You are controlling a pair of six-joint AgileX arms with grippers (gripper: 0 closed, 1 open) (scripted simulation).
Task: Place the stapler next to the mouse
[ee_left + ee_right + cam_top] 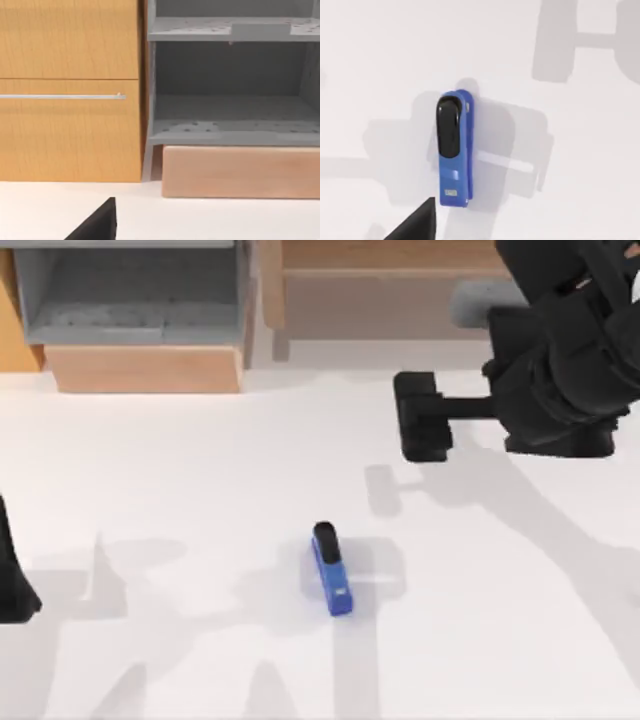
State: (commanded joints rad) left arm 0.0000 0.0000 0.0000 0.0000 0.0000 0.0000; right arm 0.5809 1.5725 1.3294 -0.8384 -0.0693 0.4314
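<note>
One blue stapler (331, 569) lies alone mid-table; the right gripper (420, 417) hovers far right of it, its spread unclear, perhaps open.

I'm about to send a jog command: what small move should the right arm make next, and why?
Probably bring the right gripper toward the top view's lower left and down over the stapler. The stapler lies flat and untouched on the table, and the gripper hangs above, well apart from it.
</note>
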